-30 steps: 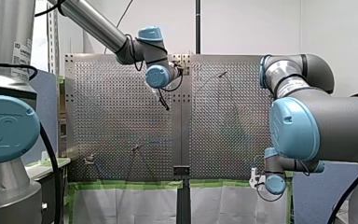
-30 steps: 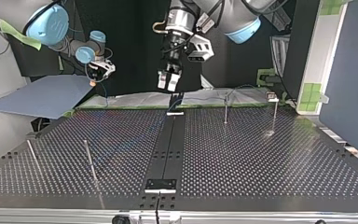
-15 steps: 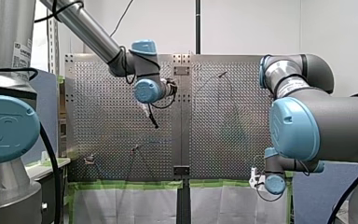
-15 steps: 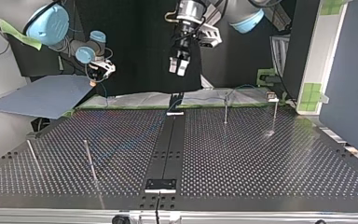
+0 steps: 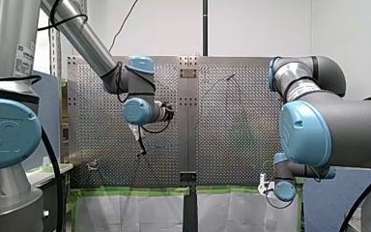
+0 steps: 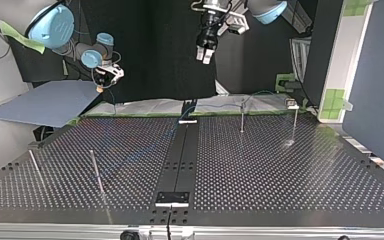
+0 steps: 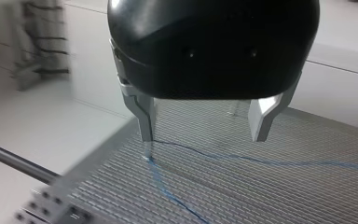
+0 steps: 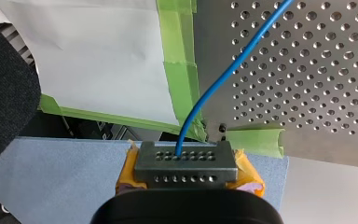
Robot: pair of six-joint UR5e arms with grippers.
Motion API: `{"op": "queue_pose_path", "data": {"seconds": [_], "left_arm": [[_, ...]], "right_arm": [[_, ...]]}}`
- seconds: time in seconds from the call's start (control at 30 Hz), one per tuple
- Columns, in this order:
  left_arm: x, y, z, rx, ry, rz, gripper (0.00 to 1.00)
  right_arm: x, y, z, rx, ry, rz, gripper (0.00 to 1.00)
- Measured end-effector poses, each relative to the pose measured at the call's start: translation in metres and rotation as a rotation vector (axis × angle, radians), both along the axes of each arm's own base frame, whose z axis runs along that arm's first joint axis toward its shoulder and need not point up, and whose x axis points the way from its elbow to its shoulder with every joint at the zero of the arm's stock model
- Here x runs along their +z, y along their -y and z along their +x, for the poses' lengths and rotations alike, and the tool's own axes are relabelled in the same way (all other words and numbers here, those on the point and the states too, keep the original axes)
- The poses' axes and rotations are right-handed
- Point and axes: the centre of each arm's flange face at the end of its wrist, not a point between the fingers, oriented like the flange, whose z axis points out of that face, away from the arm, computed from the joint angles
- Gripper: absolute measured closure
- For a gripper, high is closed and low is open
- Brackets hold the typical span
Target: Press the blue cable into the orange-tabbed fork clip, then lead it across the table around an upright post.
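The blue cable (image 8: pixel 228 70) runs from my right gripper (image 8: pixel 182 156), whose yellow-padded fingers are shut on it, out over the perforated table (image 8: pixel 317 84). In the top view my right gripper (image 6: pixel 108 75) hangs off the table's far left corner. My left gripper (image 7: pixel 204 135) is open with nothing between its metal fingers (image 7: pixel 147 123), and the cable (image 7: pixel 279 162) lies on the table below it. It (image 6: pixel 205 52) hovers high above the table's far middle in the top view. A small clip (image 6: pixel 291 104) stands at the far right. An upright post (image 6: pixel 242 117) stands near it.
More thin posts stand on the table: one (image 6: pixel 295 125) by the clip and two (image 6: pixel 95 172) (image 6: pixel 35 167) at the top view's near left. A black strip (image 6: pixel 180 155) runs down the middle. A blue sheet (image 6: pixel 50 102) lies beyond the far left corner.
My left gripper has come down and moved right in the top view, leftward and down in the front view, staying open. My right arm has not moved.
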Motion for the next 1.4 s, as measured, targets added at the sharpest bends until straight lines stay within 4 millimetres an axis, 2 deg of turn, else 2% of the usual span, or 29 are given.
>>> {"op": "queue_pose_path", "data": {"seconds": [0.17, 0.57, 0.97, 1.4], "left_arm": [[-0.028, -0.012, -0.012, 0.0, -0.034, 0.063, 0.02], [-0.058, -0.033, -0.04, -0.076, -0.037, 0.085, 0.02], [-0.08, -0.053, -0.069, -0.144, -0.041, 0.14, 0.02], [-0.082, -0.055, -0.071, -0.146, -0.041, 0.16, 0.02]], "right_arm": [[0.0, 0.0, 0.0, 0.0, 0.0, 0.001, 1.0], [0.0, -0.001, 0.0, -0.001, -0.001, 0.01, 1.0], [0.0, 0.0, -0.004, -0.008, -0.002, 0.011, 1.0], [-0.001, -0.001, -0.002, -0.003, -0.002, 0.014, 1.0]]}}
